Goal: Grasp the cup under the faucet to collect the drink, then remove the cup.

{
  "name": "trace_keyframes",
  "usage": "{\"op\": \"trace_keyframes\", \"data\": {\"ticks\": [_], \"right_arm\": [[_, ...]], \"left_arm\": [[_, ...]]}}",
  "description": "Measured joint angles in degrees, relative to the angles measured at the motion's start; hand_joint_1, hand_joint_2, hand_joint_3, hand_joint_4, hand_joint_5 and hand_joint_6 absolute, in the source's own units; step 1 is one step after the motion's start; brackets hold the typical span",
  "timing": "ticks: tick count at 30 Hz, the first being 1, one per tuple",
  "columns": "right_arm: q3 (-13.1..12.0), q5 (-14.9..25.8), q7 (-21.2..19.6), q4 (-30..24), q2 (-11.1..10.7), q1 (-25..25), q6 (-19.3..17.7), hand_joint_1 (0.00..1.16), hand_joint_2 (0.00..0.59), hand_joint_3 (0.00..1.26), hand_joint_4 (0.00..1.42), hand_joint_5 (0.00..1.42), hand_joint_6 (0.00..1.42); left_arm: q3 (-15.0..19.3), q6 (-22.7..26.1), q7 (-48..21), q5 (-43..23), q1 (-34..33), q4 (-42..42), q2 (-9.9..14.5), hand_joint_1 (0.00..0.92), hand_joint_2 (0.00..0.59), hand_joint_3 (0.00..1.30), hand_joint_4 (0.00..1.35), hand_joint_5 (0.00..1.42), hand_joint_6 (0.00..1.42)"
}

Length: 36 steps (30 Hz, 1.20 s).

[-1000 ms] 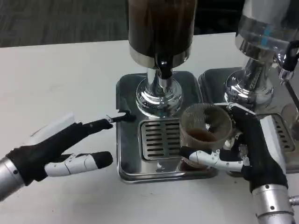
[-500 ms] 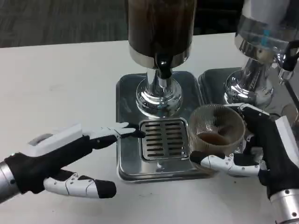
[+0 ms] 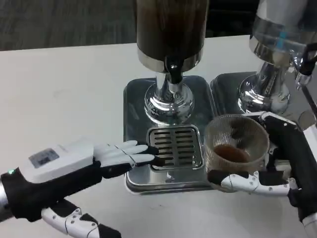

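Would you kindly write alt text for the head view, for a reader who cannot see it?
The right hand holds a ribbed clear cup with brown drink in its bottom, beside the drip grate, clear of the black faucet of the dark drink dispenser. The left hand hovers open, its fingers reaching toward the metal tray.

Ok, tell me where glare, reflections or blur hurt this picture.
Head view: bright highlights glare off the chrome dispenser base and the steel drip tray; the second dispenser at top right is soft and blurred; the ribbed cup in the right hand stays readable, dark drink visible; the left hand is sharp.
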Motion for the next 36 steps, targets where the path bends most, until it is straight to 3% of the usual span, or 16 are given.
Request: {"op": "trace_keyframes", "data": {"ticks": [20, 36], "right_arm": [[-2.3, 2.2, 4.3, -8.2, -0.2, 6.3, 0.9, 1.16, 0.137, 0.99, 1.05, 1.19, 1.39], [-3.1, 2.7, 5.1, -8.8, -0.2, 7.1, 0.9, 1.16, 0.137, 0.99, 1.05, 1.2, 1.39]], "left_arm": [[1.7, -4.9, 1.2, -2.2, 5.3, -4.1, 5.8, 0.0, 0.034, 0.07, 0.0, 0.0, 0.02], [2.7, -6.9, 2.3, -2.2, 6.4, -4.8, 6.0, 0.0, 0.034, 0.06, 0.0, 0.0, 0.02]]}}
